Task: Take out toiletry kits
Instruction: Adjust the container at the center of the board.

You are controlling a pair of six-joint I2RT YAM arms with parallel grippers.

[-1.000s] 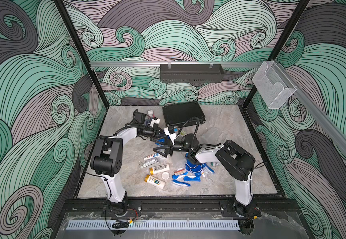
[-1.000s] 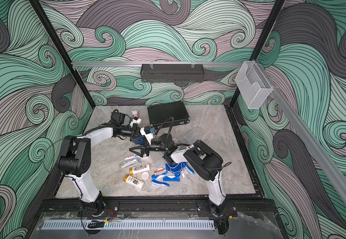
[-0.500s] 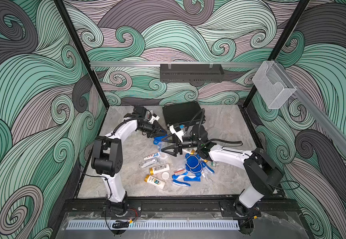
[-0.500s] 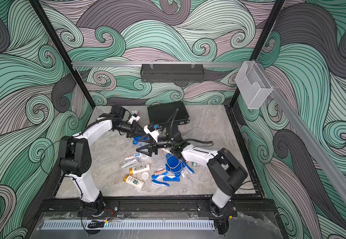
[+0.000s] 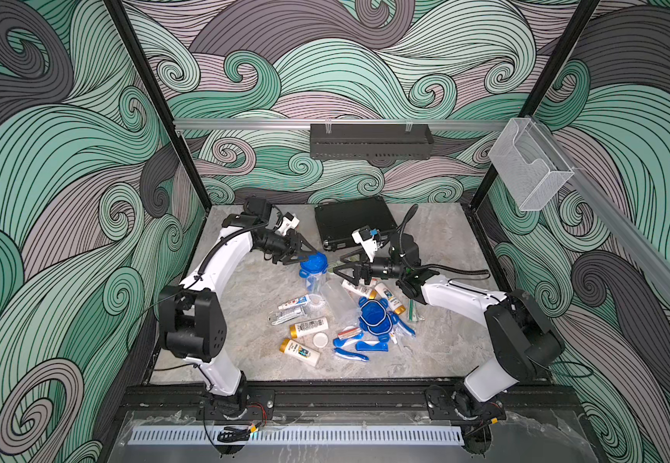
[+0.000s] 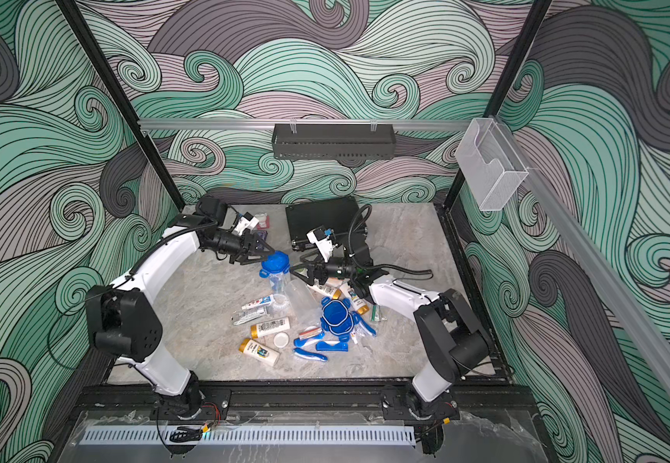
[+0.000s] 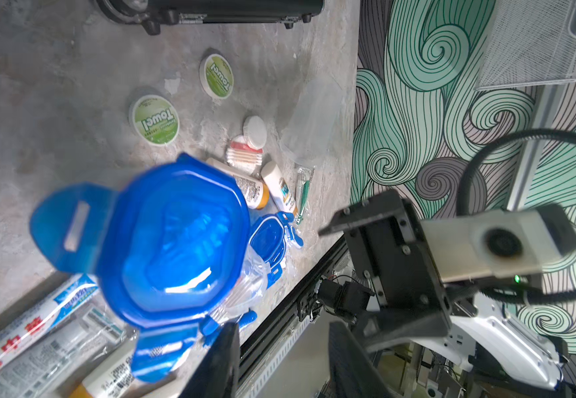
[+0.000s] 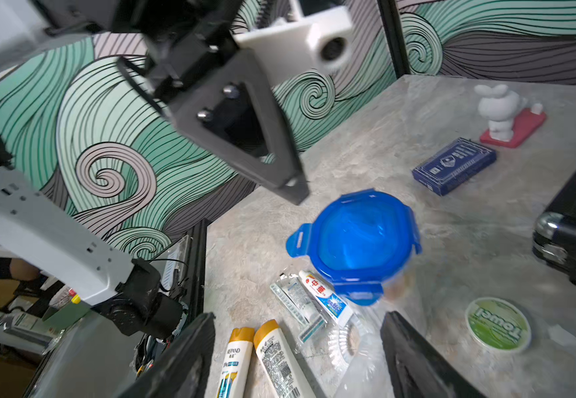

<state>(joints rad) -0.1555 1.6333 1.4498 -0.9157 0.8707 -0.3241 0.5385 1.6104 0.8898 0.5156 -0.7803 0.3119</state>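
A clear tumbler with a blue clip lid (image 5: pixel 314 267) (image 6: pixel 275 262) (image 7: pixel 176 241) (image 8: pixel 358 237) stands upright mid-table. My left gripper (image 5: pixel 306 255) (image 7: pixel 283 361) hovers open just beside the lid, touching nothing. My right gripper (image 5: pixel 339 273) (image 8: pixel 296 358) faces it from the other side, open, above gold-capped bottles (image 8: pixel 279 358) and an empty tumbler (image 5: pixel 337 298) lying on its side. Loose blue lids (image 5: pixel 373 314), tubes (image 5: pixel 293 302), more bottles (image 5: pixel 307 326) and blue toothbrushes (image 5: pixel 359 345) are scattered toward the front.
The black briefcase (image 5: pixel 353 220) lies shut at the back. A dark-blue card box (image 8: pixel 453 165) and a white figurine on a red base (image 8: pixel 500 106) sit at the back left. Green towel discs (image 7: pixel 155 119) lie near the briefcase.
My left gripper has opened and let go of the blue-lidded tumbler, which now stands on the table. The right arm's elbow has swung out to the right.
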